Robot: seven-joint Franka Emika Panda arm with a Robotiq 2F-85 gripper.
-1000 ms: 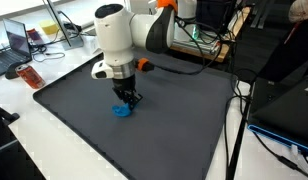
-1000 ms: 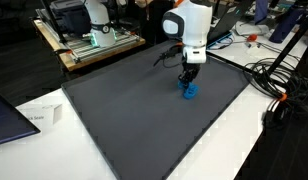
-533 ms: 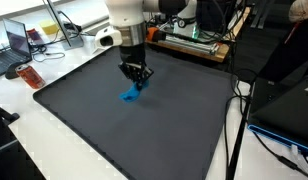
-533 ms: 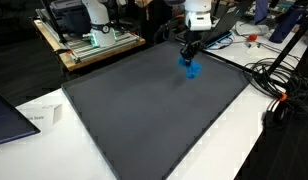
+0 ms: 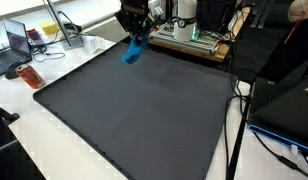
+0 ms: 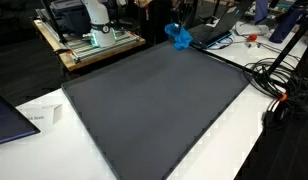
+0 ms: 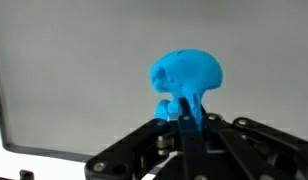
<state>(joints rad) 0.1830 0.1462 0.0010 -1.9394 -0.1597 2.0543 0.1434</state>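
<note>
My gripper (image 5: 135,33) is shut on a small bright blue plastic object (image 5: 132,51) and holds it high above the dark grey mat (image 5: 134,110). In an exterior view the blue object (image 6: 178,36) hangs near the top of the frame, with most of the arm out of view. In the wrist view the blue object (image 7: 186,78) sits between the black fingers (image 7: 186,122), with the grey mat (image 7: 64,80) far below it.
The grey mat (image 6: 154,110) covers a white table. A red object (image 5: 31,77) and a laptop (image 5: 16,45) lie at one side. A bench with equipment (image 6: 89,35) and cables (image 6: 279,85) stand behind and beside the mat.
The gripper has lifted the blue object off the mat and carried it up and toward the far edge. The arm has risen mostly out of frame.
</note>
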